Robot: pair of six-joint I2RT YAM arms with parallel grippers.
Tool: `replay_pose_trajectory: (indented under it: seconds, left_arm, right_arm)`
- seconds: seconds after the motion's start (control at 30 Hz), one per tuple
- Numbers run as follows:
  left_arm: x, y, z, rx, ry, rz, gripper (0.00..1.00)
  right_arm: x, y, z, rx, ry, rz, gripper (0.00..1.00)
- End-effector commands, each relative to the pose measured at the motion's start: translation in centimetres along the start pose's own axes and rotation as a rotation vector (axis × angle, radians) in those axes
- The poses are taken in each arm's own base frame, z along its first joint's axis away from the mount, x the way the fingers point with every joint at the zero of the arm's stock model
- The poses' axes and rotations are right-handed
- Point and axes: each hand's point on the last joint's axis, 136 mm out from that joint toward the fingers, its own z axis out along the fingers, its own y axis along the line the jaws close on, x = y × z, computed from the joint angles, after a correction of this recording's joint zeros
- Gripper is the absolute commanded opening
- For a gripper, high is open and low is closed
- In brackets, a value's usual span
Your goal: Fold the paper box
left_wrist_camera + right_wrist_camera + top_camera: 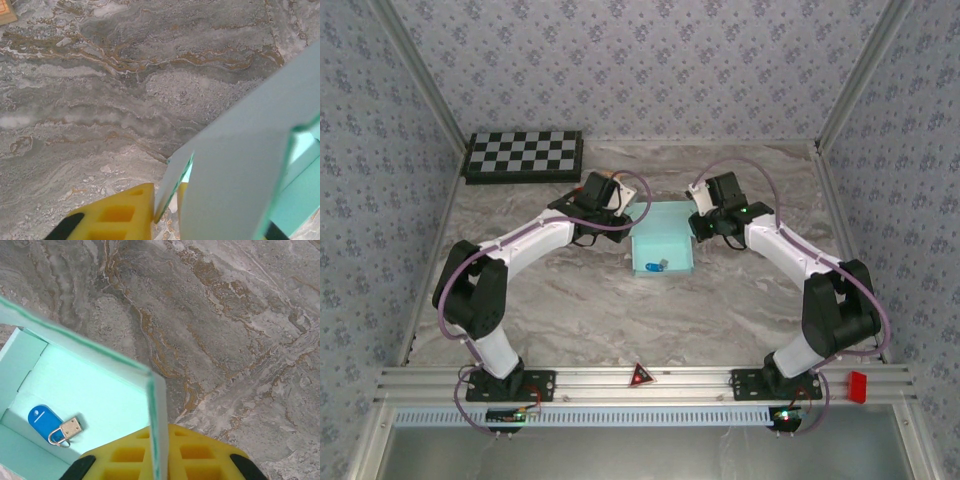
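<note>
The paper box (662,240) is pale aqua card, standing open in the middle of the table with its walls up. My left gripper (625,212) is at its far-left corner. In the left wrist view the yellow fingers (120,215) hold a side flap of the paper box (240,165) at the left gripper (166,192), with a sliver of table showing beside the flap. My right gripper (698,222) is at the far-right corner. In the right wrist view the right gripper (159,432) pinches an upright wall of the paper box (90,385).
A blue tag on a small metal clasp (42,420) lies on the box floor (651,266). A checkerboard (525,155) sits at the back left. Patterned walls close in the table on three sides. A red triangle (640,376) sits on the near rail.
</note>
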Motion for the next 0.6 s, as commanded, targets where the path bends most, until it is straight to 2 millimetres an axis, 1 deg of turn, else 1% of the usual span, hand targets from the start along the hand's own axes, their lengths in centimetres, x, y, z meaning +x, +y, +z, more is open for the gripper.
replay_pose_trajectory:
  seconds: [0.0,0.07,0.1,0.33,0.47,0.57]
  left_arm:
    - [-2.1,-0.4,-1.7,-0.007,-0.052,-0.006,0.15]
    - [-2.3,-0.2,-1.7,-0.012,-0.055,-0.015,0.11]
    - [-2.3,-0.2,-1.6,-0.012,-0.055,-0.02,0.1]
    - [-2.9,-0.4,-1.4,0.003,-0.076,-0.041,0.11]
    - [-2.9,-0.1,-1.0,-0.014,-0.074,-0.052,0.11]
    - [-3.1,0.3,-0.8,-0.038,-0.086,-0.072,0.08]
  right_arm:
    - [-1.1,-0.3,-0.2,0.048,-0.017,0.001,0.09]
    - [-1.2,-0.3,-0.2,0.064,-0.022,0.0,0.07]
    - [-1.4,-0.3,-0.2,0.07,-0.031,0.005,0.07]
    - [-2.0,0.2,-0.1,0.072,-0.055,0.007,0.06]
    - [-2.3,0.3,0.2,0.072,-0.058,0.004,0.05]
    - [-2.8,0.4,0.3,0.082,-0.069,0.002,0.04]
